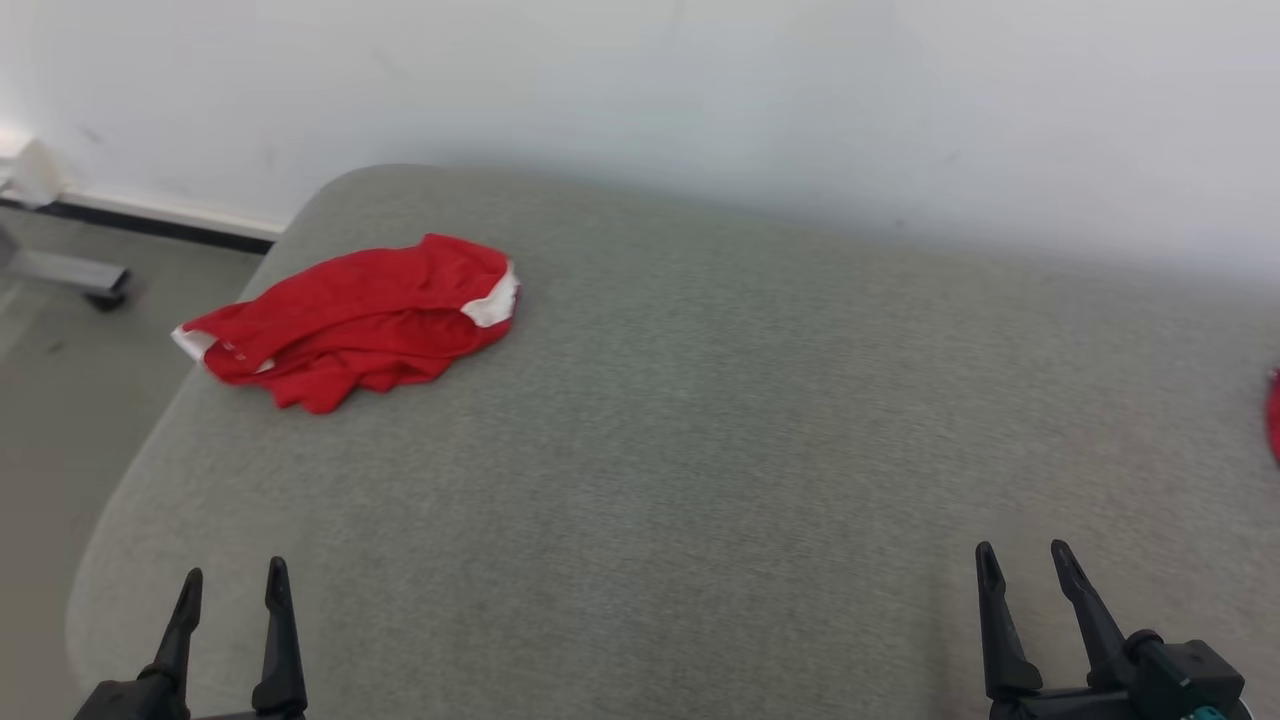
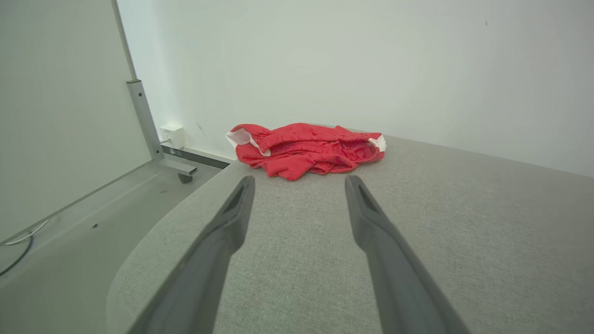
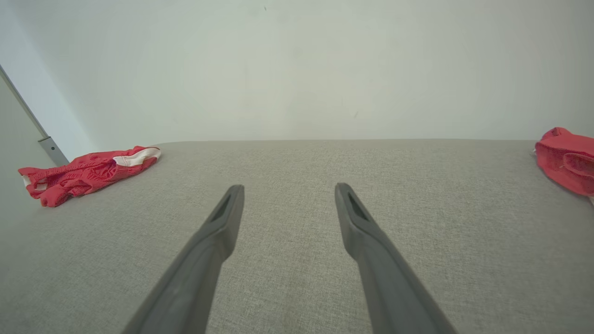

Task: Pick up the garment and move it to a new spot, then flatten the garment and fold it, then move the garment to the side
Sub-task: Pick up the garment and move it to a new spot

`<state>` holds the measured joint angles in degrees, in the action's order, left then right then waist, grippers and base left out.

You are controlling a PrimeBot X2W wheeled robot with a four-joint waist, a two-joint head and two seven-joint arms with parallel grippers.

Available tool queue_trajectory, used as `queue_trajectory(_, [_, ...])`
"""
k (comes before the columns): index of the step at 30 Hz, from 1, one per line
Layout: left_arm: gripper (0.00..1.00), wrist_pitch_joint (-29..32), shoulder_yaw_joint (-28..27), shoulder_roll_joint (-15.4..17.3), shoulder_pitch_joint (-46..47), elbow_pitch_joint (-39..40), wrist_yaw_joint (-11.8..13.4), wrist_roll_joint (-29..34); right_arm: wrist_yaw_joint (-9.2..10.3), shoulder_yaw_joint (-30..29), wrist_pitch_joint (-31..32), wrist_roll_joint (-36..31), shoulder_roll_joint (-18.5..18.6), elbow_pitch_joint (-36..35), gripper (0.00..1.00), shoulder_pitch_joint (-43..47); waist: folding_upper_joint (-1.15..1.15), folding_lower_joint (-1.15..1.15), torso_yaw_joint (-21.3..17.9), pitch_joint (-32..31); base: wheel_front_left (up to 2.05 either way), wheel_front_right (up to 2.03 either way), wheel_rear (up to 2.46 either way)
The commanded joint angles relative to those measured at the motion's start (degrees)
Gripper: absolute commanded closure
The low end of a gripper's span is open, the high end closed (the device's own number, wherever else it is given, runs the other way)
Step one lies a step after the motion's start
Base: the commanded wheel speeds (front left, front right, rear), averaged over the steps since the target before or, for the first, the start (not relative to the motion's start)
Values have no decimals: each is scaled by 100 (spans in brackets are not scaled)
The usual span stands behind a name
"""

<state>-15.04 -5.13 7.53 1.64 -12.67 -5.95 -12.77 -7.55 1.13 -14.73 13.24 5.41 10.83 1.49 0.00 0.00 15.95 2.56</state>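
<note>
A crumpled red garment (image 1: 350,320) with white trim lies on a grey fabric-covered cushion (image 1: 700,450), toward its far left corner, close to the rounded left edge and not far from the pale wall (image 1: 700,90) behind. It is bunched into loose folds, one white band showing at its right end and another at its left. The left gripper (image 1: 235,570) hovers over the near left part of the cushion with its jaws spread wide and nothing between them; in the left wrist view the garment sits straight ahead of it, well apart. The right gripper (image 1: 1022,547) hangs over the near right part, likewise released and empty — well apart from the garment. A second red cloth (image 3: 566,160) rests at the cushion's far right side, cut off by the frame. Left of the cushion, on the floor (image 1: 40,400), stands a grey metal foot on a caster (image 1: 95,280).
</note>
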Motion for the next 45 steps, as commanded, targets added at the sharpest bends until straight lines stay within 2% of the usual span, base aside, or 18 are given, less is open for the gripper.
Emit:
queue_trajectory(1, [0,-19,-14,-11,2,15,24,6,15,2,-17,-33,33,-20,0,17,0,0,405,47,0,0,0])
queue_trajectory(11, [0,-19,-171,-36,-137,111,85,-60,15,77,69,-88,67,-75,0,-20,0,0,1008,99,0,0,0])
queue_trajectory(27, [0,-19,-331,17,-105,137,98,-50,15,134,89,-113,47,-100,0,-65,0,0,1119,119,0,0,0])
queue_trajectory(35, [0,-13,-342,191,337,75,66,-70,15,126,129,-126,155,-157,0,-252,0,0,838,345,0,0,0])
queue_trajectory(45, [0,196,-401,604,1942,-213,1,-366,15,16,301,-278,353,-541,0,-794,0,0,-52,1270,0,0,0])
